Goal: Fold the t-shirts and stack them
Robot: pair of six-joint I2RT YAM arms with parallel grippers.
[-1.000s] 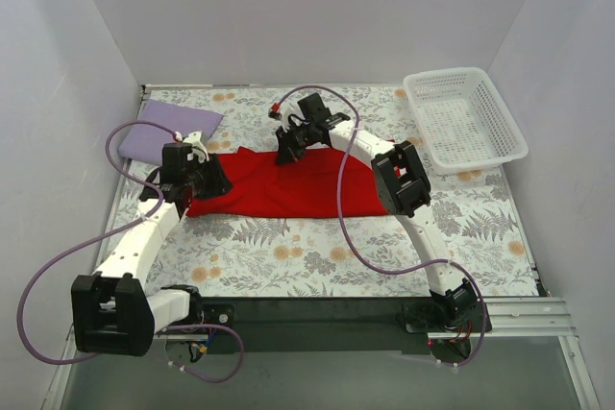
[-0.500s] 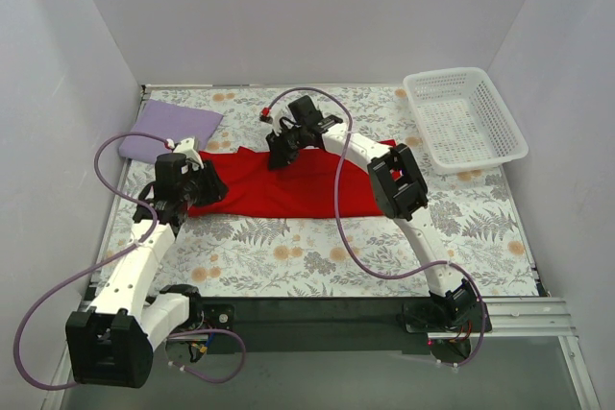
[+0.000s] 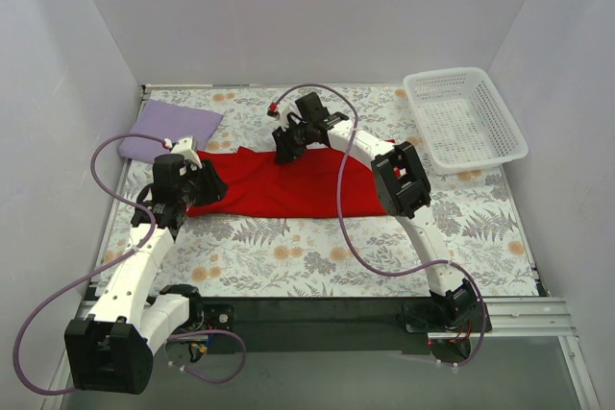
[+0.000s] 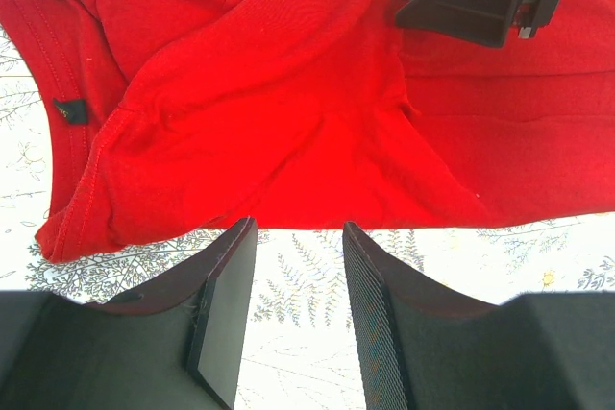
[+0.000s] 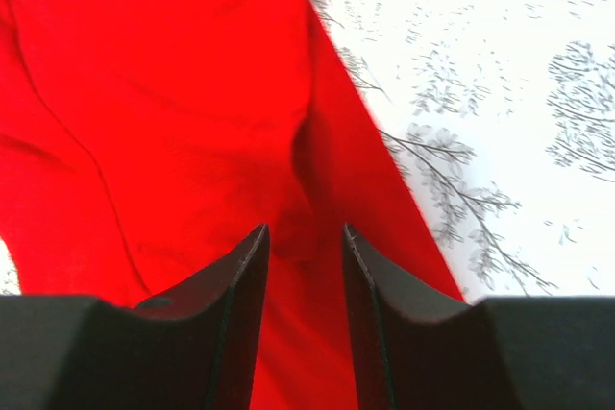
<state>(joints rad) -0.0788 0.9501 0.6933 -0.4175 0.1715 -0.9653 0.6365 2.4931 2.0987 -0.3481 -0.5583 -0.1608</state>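
The red t-shirt (image 3: 298,187) lies spread across the middle of the flowered tablecloth, rumpled at its left end. The pale lilac t-shirt (image 3: 169,128) lies folded at the back left. My left gripper (image 3: 211,185) hovers at the red shirt's left end. In the left wrist view it (image 4: 298,230) is open over bare tablecloth, just short of the red t-shirt's (image 4: 288,112) hem. My right gripper (image 3: 285,152) is over the shirt's far edge. Seen from its own wrist it (image 5: 304,230) is open and empty, with a small raised fold (image 5: 302,165) of red cloth ahead of the tips.
A white lattice basket (image 3: 444,74) stands at the back right corner. White walls close in the table on three sides. The right arm's elbow (image 3: 399,180) hangs over the shirt's right end. Purple cables loop beside both arms.
My right gripper has gone from shut to open, letting go of the red cloth at the far edge. The left arm has shifted slightly left and to the front.
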